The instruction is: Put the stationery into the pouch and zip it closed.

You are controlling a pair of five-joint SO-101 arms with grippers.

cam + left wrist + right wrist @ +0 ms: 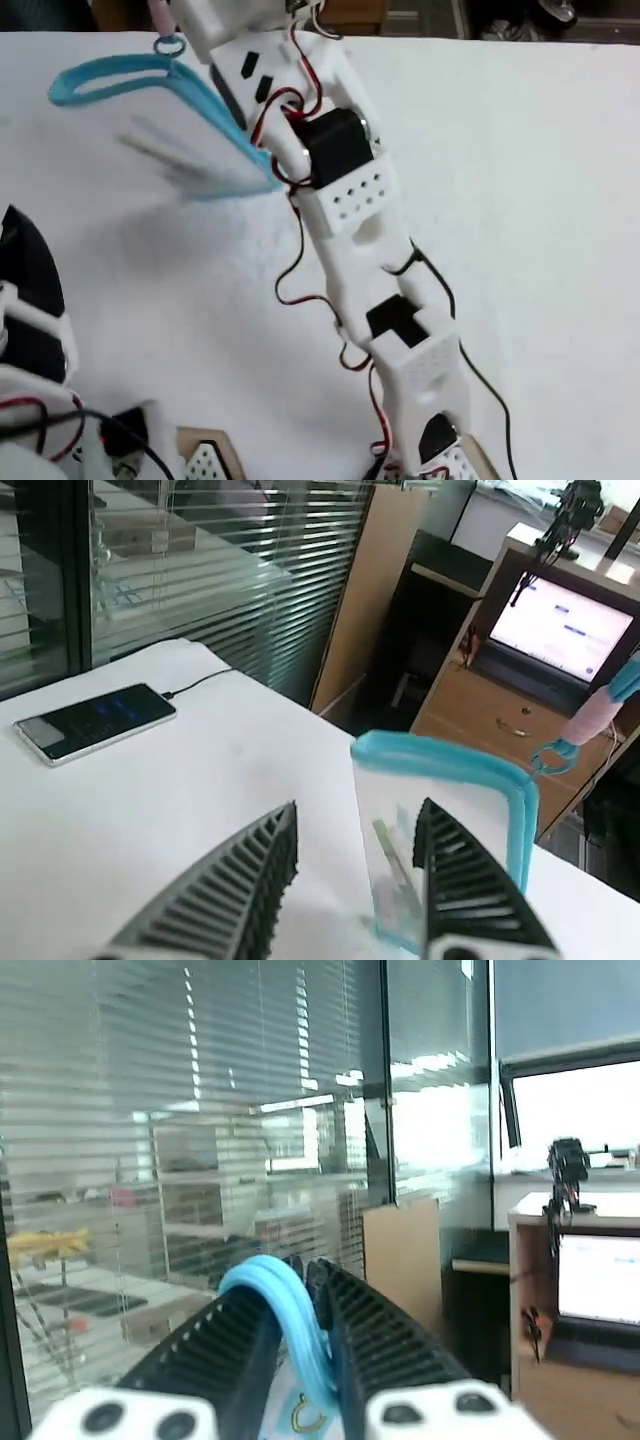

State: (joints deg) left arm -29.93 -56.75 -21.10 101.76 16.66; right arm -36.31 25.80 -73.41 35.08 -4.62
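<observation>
A: Right gripper (305, 1275)?
B: Pinching the pouch (275, 1300) by its blue rim, holding it upright.
A: Left gripper (357, 820)?
B: Spread, empty. The pouch is at its 1 to 2 o'clock, stationery (390, 855) inside. From above, the rim runs 10-to-4, with the zip pull ring (170, 45) beside the right gripper.

blocked: right arm (345, 190) across mid-table — pouch (190, 140) at its tip | free: table (540, 220) to its right
</observation>
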